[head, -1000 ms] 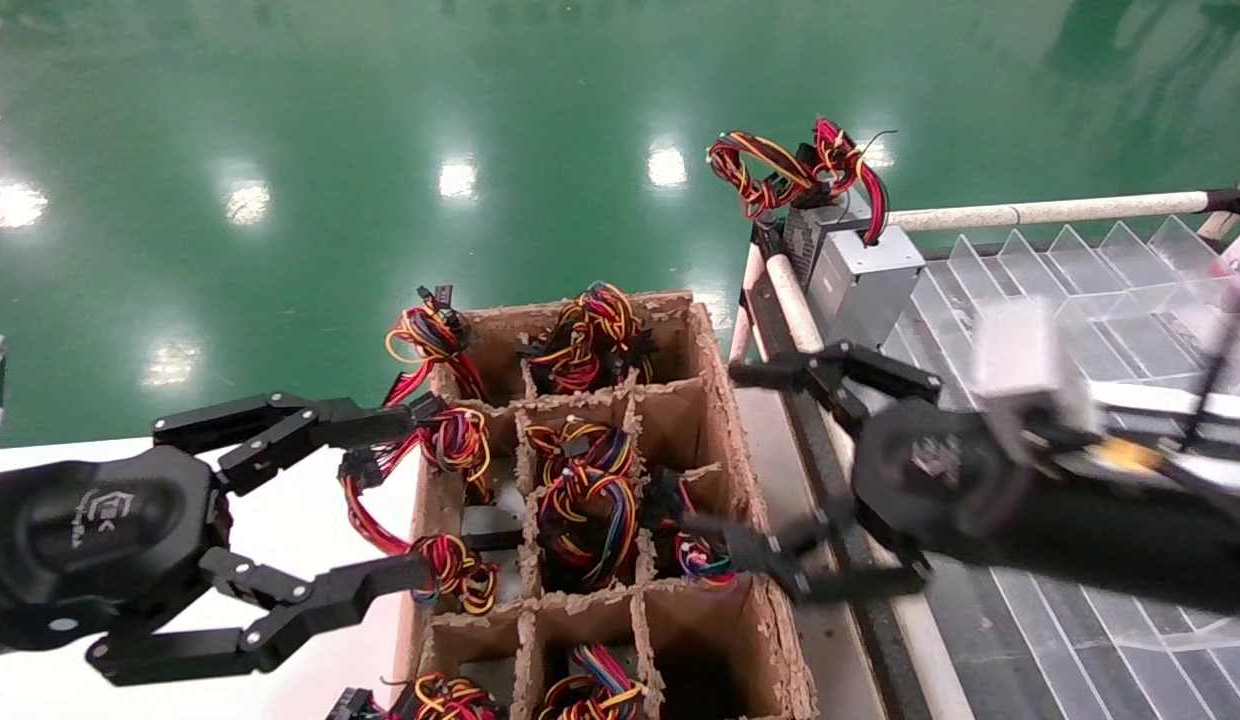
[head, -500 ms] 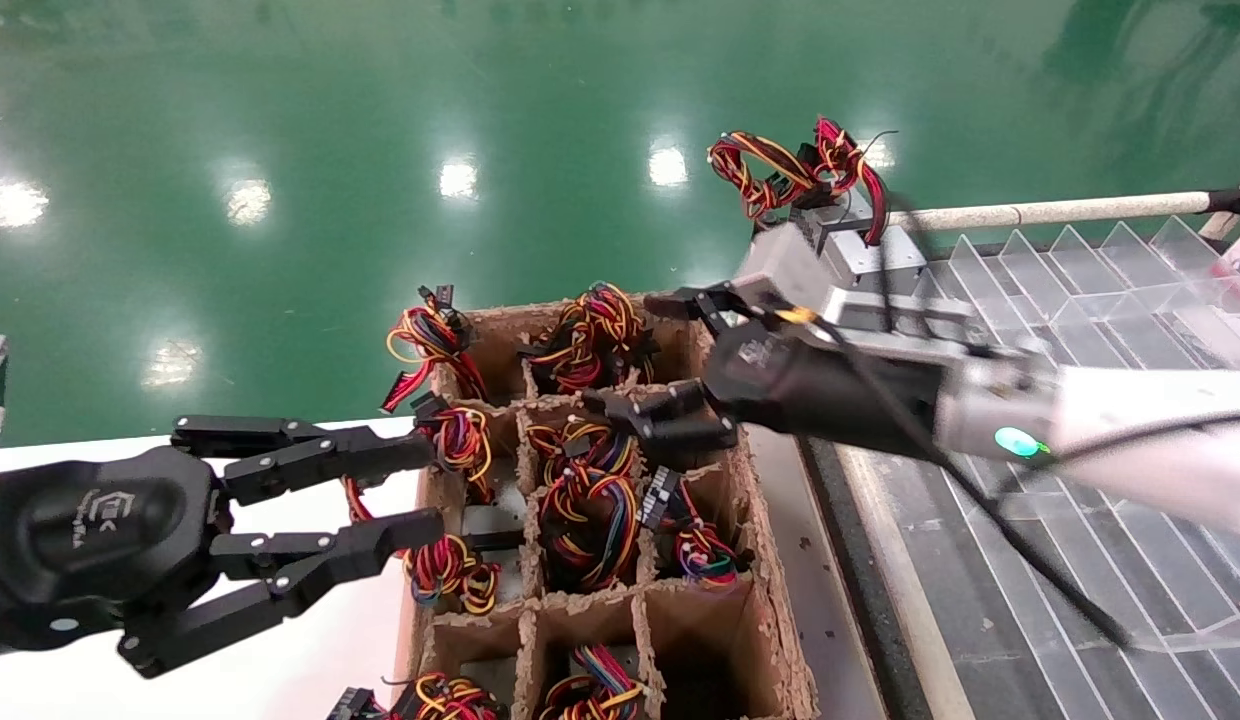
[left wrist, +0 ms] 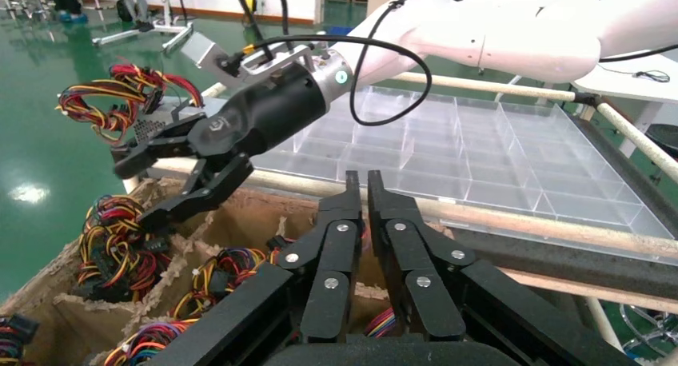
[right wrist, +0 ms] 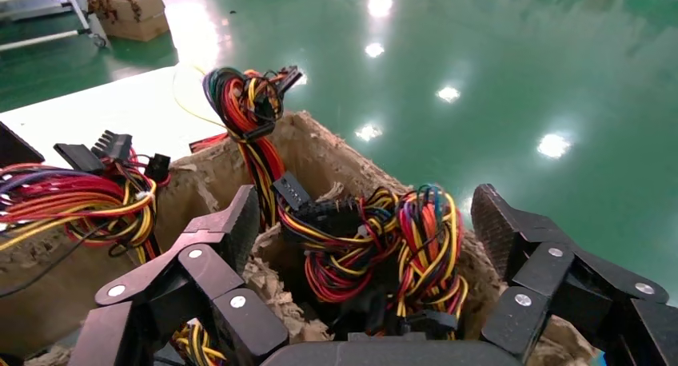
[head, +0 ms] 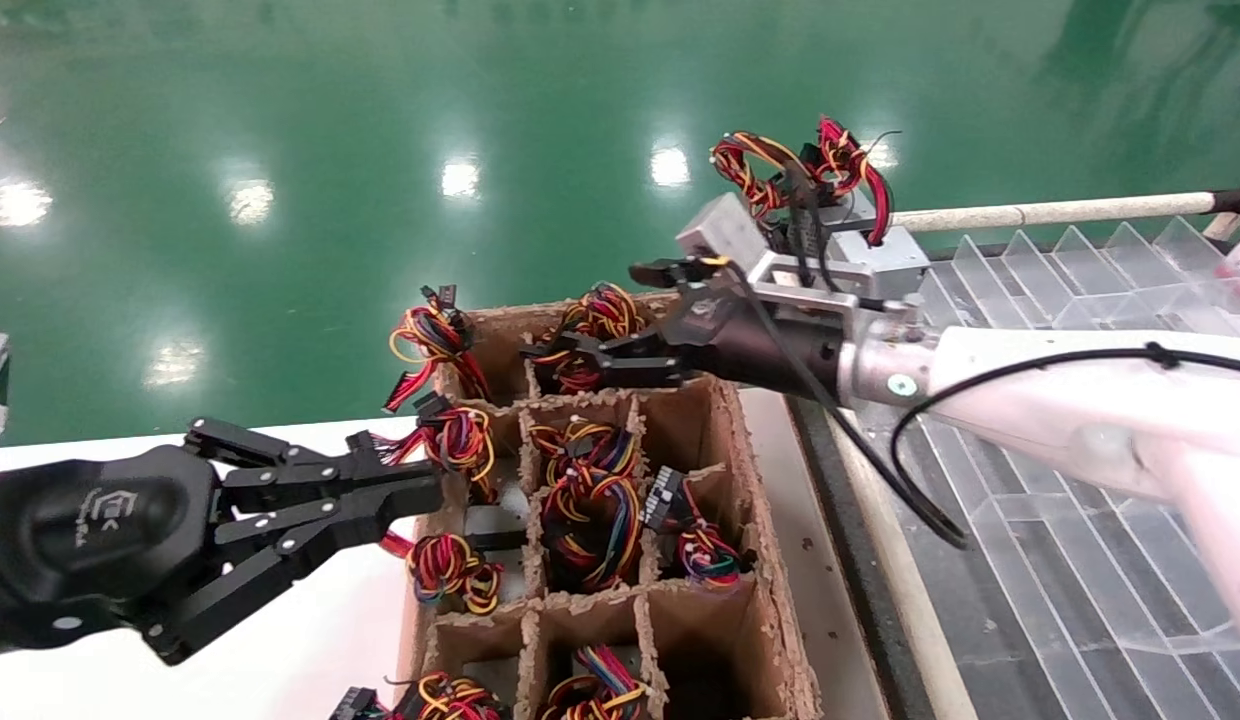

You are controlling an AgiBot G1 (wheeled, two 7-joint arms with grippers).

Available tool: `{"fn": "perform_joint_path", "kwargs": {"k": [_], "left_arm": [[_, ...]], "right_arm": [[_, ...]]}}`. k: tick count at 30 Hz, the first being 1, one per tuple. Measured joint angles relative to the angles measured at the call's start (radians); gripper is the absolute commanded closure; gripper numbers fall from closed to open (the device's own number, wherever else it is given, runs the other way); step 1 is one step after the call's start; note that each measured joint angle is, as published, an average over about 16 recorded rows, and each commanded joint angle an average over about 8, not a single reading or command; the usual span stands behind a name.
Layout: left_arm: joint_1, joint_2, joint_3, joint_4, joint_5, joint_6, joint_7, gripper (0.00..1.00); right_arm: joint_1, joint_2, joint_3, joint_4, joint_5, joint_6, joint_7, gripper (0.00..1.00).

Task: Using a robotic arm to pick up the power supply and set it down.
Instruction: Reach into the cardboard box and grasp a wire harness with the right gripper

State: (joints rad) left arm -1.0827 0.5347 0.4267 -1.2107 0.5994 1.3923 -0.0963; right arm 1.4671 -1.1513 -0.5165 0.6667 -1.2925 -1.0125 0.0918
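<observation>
Right gripper [head: 595, 325] is spread wide over the far middle cell of the cardboard divider box [head: 755, 520], fingers straddling the wire bundle [right wrist: 384, 246] of the power supply [head: 590, 335] that sits in that cell, nothing gripped; the supply's body is hidden below the wires. Left gripper [head: 425, 478] hovers at the box's left edge, fingers nearly together and holding nothing. Another grey supply unit [head: 880, 255] with looped wires stands at the corner of the clear tray [head: 1080, 270].
</observation>
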Motion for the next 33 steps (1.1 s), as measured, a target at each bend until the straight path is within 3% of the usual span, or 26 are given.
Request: {"fn": "perform_joint_path", "kwargs": {"k": [16,33], "left_arm": [[0.0,0.0,0.0,0.0,0.0,0.0,0.0,1.0],[0.0,0.0,0.0,0.0,0.0,0.0,0.0,1.0]], "right_arm": [[0.049,-0.081,-0.008,-0.19,-0.016,0.024,-0.097,1.0],[0.071,-0.097,0.01,-0.291,0.005,0.015,-0.181,1.0]]}}
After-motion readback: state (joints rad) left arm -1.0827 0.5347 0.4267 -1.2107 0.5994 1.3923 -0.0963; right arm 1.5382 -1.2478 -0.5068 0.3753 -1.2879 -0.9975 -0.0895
